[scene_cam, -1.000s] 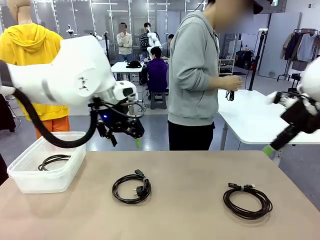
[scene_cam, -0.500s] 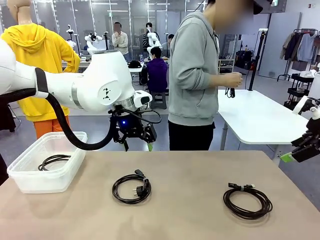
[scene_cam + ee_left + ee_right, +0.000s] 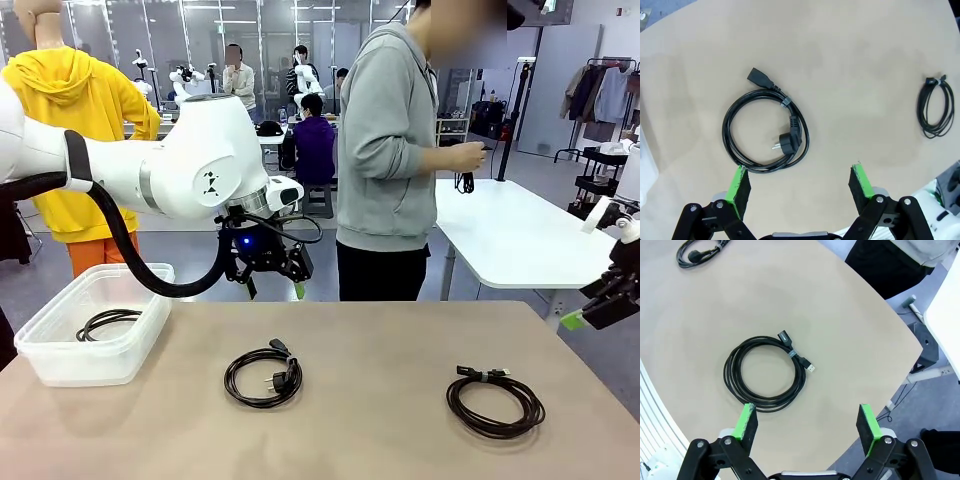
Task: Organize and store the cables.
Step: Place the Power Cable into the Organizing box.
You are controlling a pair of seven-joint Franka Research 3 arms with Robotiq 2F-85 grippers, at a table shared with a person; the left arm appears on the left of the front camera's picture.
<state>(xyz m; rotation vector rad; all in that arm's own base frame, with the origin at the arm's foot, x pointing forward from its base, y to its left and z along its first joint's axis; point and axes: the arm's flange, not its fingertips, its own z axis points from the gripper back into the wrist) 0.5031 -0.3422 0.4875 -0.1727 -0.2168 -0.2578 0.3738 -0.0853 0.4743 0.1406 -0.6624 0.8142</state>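
Left end effector (image 3: 275, 288) slightly farther right.

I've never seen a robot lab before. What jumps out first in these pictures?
The big white left arm looms over the left of the table, its green-padded fingers open above a coiled plug cable at mid-table. A tied cable coil lies to the right, and a third coil sits in the clear plastic bin at the left. A person in a grey hoodie stands across the table.
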